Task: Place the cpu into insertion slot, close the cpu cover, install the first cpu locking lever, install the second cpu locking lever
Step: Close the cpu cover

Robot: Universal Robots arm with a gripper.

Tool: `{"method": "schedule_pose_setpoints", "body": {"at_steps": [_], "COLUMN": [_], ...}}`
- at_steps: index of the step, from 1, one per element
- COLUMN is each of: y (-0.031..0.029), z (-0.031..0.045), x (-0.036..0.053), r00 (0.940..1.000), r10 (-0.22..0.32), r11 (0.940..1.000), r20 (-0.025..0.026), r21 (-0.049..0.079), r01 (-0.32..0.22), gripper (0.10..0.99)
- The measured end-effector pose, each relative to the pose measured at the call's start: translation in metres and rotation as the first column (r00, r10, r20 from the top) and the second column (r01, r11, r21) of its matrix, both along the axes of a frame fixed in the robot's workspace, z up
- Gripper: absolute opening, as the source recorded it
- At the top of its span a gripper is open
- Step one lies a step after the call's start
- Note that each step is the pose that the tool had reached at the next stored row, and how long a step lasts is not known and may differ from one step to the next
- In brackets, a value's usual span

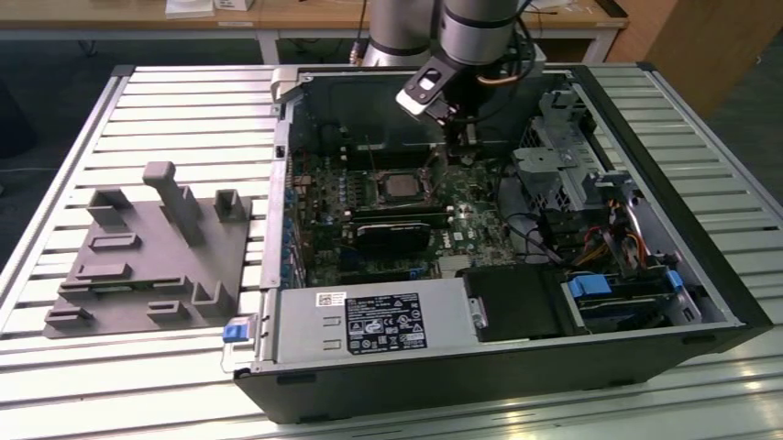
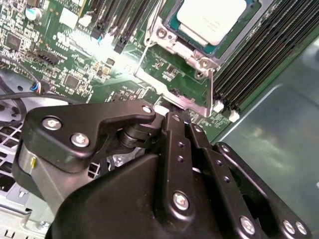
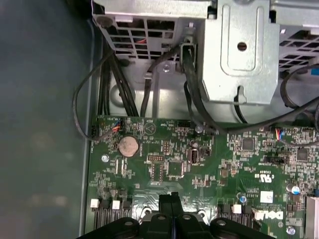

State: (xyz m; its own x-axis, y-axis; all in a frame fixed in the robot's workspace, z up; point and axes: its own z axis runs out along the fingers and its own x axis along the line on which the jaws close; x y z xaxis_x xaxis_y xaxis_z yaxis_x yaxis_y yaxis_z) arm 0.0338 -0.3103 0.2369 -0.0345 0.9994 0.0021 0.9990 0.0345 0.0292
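Cpu point(image 2: 212, 19) lies seated in motherboard point(image 2: 75, 55), just beyond end effector point(image 2: 174, 118).

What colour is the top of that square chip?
Silvery-beige; the small flat square metal cpu shows best in the second wrist view.

Second wrist view's edge cuts off the cpu point(image 2: 212, 19)

Arm upright, fingers closed

My arm point(image 1: 483, 27) stands nearly vertical, wrist pointing straight down, and my gripper point(image 1: 461, 147) hangs low at its end. In the first wrist view my fingers point(image 3: 164, 201) press together, tip against tip, with no gap between.
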Motion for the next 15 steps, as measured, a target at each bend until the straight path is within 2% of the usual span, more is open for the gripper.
{"method": "schedule_pose_setpoints", "body": {"at_steps": [8, 15], "y": [0.0000, 0.0000], "z": [-0.0001, -0.0003], "x": [-0.0087, -0.0103], "r00": [1.0000, 1.0000], "r10": [0.000, 0.000], "r11": [1.0000, 1.0000], "r20": [0.0000, -0.0001], "r21": [0.000, 0.000], "r01": [0.000, 0.000], "gripper": [0.106, 0.106]}}
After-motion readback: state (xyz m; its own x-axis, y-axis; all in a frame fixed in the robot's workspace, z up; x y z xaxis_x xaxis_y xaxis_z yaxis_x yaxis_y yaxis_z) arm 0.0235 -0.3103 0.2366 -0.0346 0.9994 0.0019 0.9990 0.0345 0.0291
